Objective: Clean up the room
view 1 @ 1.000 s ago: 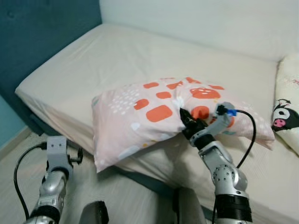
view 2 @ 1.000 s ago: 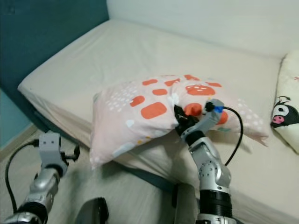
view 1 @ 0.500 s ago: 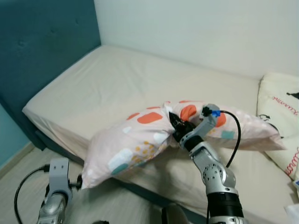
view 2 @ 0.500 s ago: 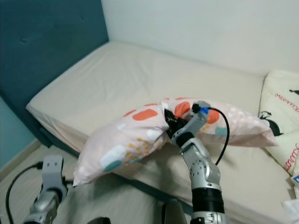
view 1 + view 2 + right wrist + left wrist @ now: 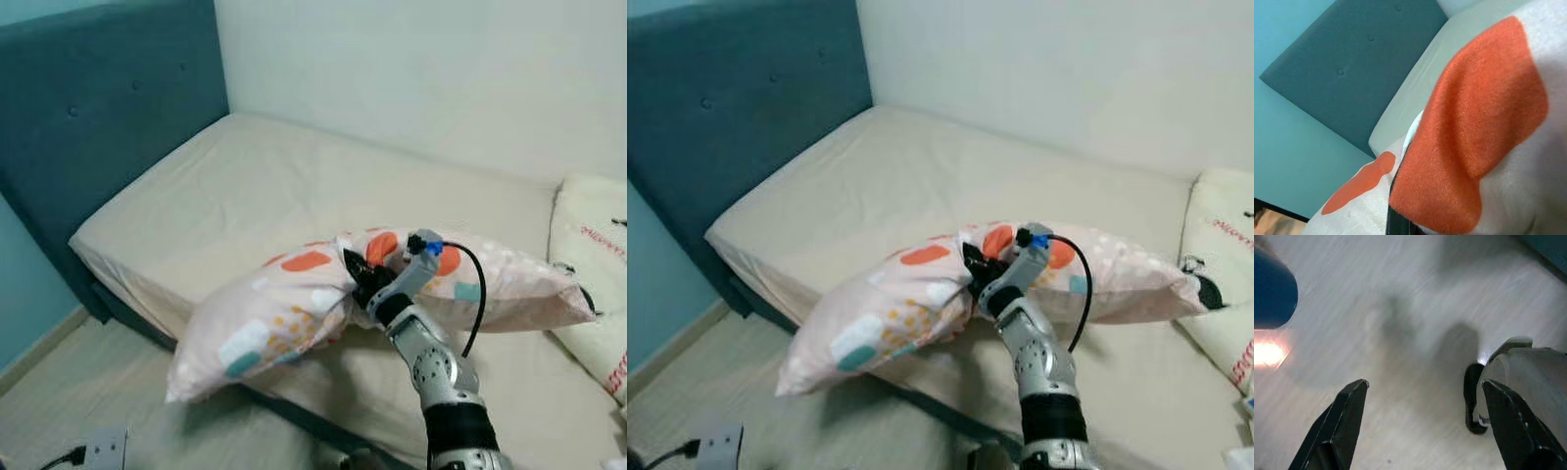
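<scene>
Right gripper [image 5: 358, 277] is pinching the pink orange-patched fabric pillow [image 5: 294, 308] at mid-length, its long axis sagging left-right, while left gripper [image 5: 1422, 426] is hanging open.

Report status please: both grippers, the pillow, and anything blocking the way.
Right gripper shut on patterned pillow, pillow lifted, one end drooping past the bed edge. Left gripper open, low over the floor. Second pillow at the bed's right.
</scene>
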### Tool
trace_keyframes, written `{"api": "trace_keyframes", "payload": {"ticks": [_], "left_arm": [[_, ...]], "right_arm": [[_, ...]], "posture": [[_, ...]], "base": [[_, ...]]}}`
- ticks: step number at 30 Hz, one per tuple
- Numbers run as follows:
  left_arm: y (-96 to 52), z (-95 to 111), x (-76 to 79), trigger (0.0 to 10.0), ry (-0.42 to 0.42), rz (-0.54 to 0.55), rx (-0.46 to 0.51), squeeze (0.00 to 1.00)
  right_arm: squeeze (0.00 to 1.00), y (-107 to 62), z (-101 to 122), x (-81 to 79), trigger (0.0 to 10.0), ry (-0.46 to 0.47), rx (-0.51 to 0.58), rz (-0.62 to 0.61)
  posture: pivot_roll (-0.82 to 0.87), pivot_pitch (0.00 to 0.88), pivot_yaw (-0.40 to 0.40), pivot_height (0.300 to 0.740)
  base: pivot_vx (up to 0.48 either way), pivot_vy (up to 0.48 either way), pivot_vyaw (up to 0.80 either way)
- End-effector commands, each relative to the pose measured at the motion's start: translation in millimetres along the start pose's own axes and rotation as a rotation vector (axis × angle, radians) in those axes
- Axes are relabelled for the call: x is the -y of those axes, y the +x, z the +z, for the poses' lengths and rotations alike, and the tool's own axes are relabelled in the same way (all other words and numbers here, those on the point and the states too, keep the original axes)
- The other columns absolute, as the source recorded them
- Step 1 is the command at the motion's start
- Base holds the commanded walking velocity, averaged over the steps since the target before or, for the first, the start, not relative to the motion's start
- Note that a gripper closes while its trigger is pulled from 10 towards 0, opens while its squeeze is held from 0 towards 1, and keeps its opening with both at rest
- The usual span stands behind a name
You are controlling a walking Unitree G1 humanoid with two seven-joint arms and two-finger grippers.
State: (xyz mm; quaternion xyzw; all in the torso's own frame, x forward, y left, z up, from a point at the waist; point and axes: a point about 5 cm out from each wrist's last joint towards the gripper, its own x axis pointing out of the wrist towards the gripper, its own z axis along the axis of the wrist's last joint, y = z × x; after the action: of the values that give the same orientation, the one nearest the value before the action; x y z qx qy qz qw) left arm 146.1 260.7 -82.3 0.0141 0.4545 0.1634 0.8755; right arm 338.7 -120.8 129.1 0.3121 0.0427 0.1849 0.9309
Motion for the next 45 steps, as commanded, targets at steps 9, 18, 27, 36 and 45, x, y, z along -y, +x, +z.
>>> {"api": "trace_keyframes", "payload": {"ticks": [9,18,27,36,45], "left_arm": [[-1.0,-7.7,10.8,10.0,0.038,-0.034,-0.041,0.0],[0.5,-1.9,10.4,10.0,0.044,-0.032,-0.035,0.0],[0.7,-1.6,12.0,10.0,0.046,-0.035,-0.038,0.0],[-0.6,-7.7,6.5,10.0,0.059,-0.041,-0.061,0.0],[-2.7,-16.0,13.5,10.0,0.073,-0.072,-0.081,0.0]], "right_arm": [[0.0,9.6,10.7,-14.8,0.0,-0.039,0.068,0.085],[0.0,11.0,10.4,-14.1,0.0,-0.039,0.07,0.084],[0.0,10.4,8.8,-13.4,0.3,-0.071,0.067,0.087],[0.0,8.3,2.2,-18.5,10.0,-0.118,0.051,0.145],[0.0,3.1,-17.5,-26.1,10.0,-0.173,-0.021,0.219]], "posture": [[-0.03,0.024,-0.036,0.722],[-0.03,0.018,-0.036,0.74],[-0.03,0.015,-0.039,0.74],[-0.03,0.018,-0.04,0.74],[-0.04,0.023,-0.042,0.74]], "base": [[0.0,0.0,0.0],[0.0,0.0,0.0],[0.0,0.0,0.0],[0.0,0.0,0.61],[0.0,0.0,0.79]]}}
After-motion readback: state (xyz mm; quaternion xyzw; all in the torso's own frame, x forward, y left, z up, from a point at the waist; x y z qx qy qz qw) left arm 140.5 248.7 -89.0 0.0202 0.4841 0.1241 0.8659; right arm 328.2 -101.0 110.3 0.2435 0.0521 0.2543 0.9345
